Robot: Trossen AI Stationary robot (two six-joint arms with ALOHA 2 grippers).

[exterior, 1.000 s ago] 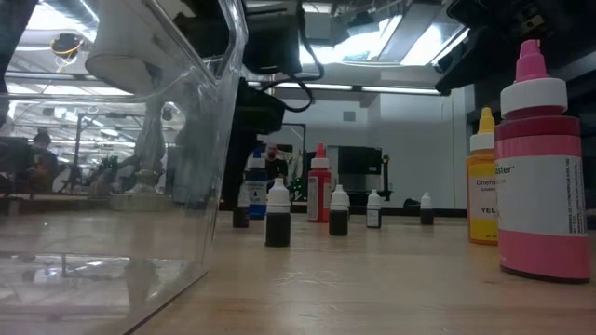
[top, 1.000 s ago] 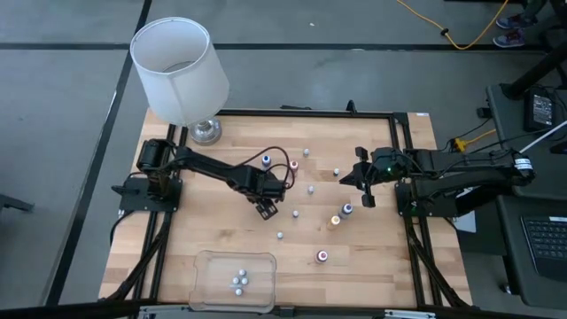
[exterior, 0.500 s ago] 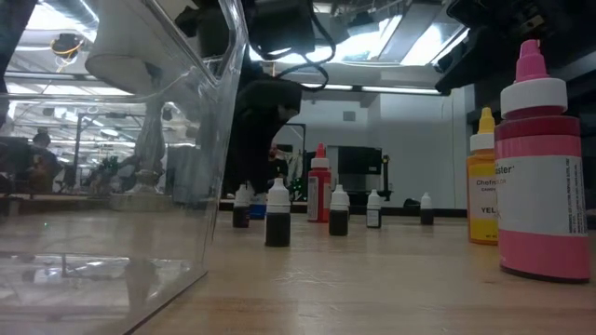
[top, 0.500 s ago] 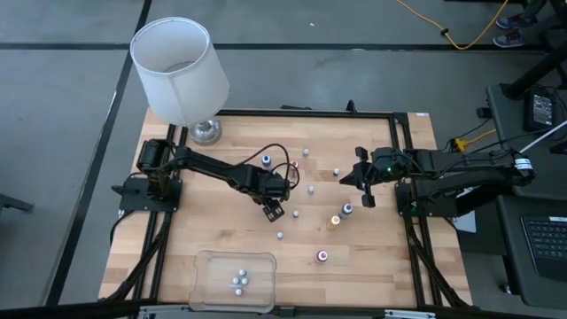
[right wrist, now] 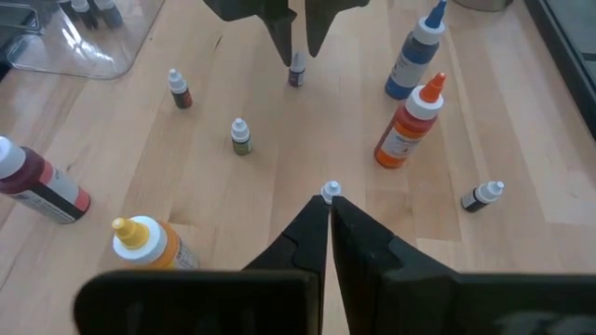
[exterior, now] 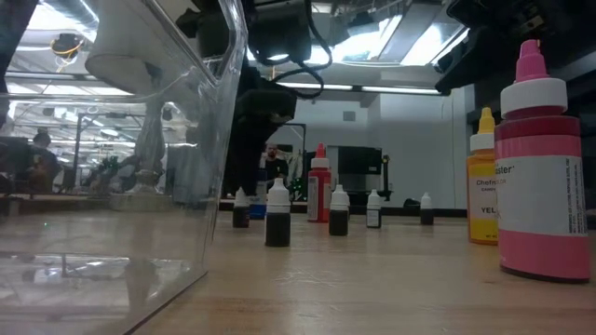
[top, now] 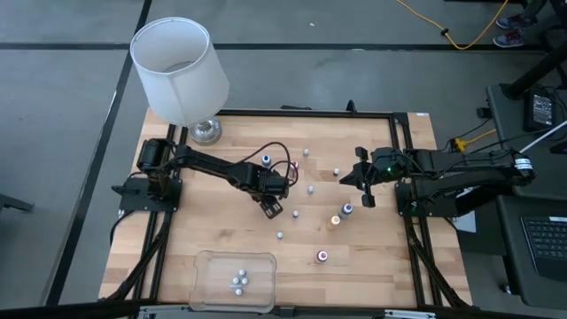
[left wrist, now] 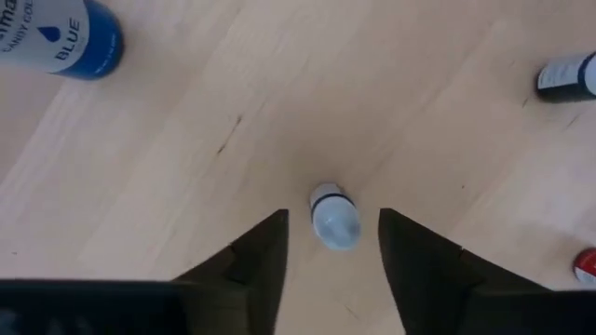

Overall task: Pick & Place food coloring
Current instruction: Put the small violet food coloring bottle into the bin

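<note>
Left gripper (left wrist: 332, 244) sits straight over a tiny upright bottle (left wrist: 334, 215), fingers apart on either side, not clamped yet.

We see a pale wooden counter (top: 213, 232) edged by a black frame. At its far left corner stands a lamp (top: 182, 75) with a white drum shade on a shiny metal base. A clear plastic bin (top: 236, 280) sits at the near edge, left of centre, and its transparent wall fills the left of the low view. Around the counter lies grey floor, where a yellow cable (top: 456, 31) trails off to the far right. A laptop keyboard (top: 545, 244) shows at the right edge.
</note>
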